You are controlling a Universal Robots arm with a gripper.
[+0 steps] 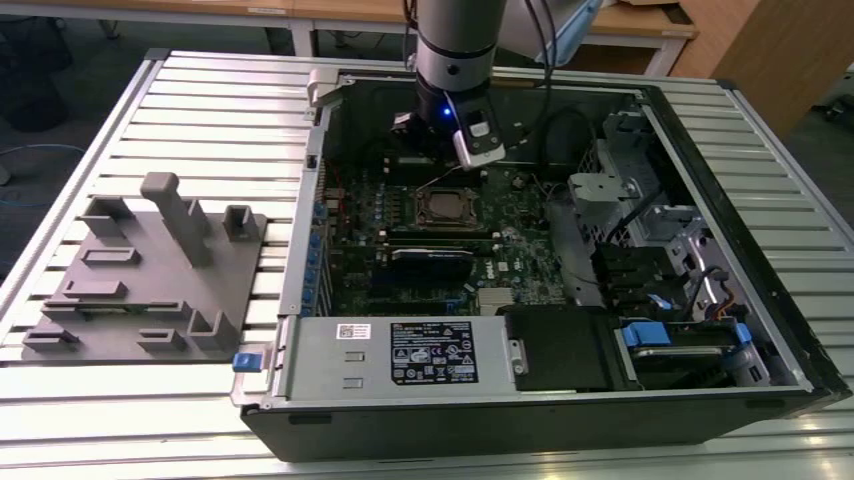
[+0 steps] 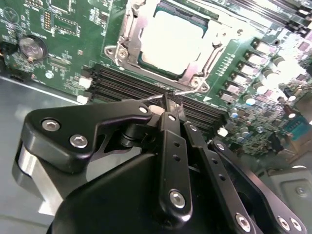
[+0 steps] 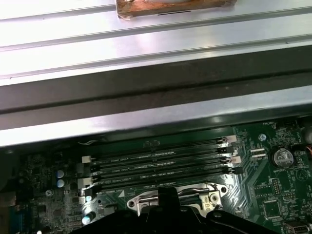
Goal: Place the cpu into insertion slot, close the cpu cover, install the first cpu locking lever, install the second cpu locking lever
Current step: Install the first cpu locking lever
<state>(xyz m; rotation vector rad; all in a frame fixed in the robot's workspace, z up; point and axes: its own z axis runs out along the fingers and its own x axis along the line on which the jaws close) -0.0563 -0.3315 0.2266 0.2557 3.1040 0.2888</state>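
- Hand (image 2: 168, 100): black, two-fingered, on the arm's end. Its fingers are drawn together to a narrow point and pinch a thin wire locking lever (image 2: 187, 91) just beside the socket. In the exterior view it hangs inside the case, over the far side of the board.
- Counter (image 1: 107, 120): slatted silver metal, carrying all items below.
- Computer case (image 1: 534, 430): black, lying on its side with the side panel off and the interior exposed.
- Fixture (image 1: 147, 300): grey moulded block with upright posts, on the counter at the exterior view's left, apart from the case.
- Motherboard (image 1: 387, 215): green, flat on the case floor.
- Power supply box (image 1: 400, 355): grey, white-labelled, at the case's near edge.
- Memory slots (image 3: 161, 165): four long black rows, between the socket and the case wall.
- Insertion slot (image 1: 424, 208): square, silver-rimmed, mid-board, occupied.
- Cpu cover (image 2: 127, 34): silver frame, lying down over the slot.
- Cpu (image 2: 170, 41): silver-topped, seated in the slot, showing through the cover's cut-out.
- Coin cell (image 2: 31, 47): round, silver, on the board, well apart from the socket.
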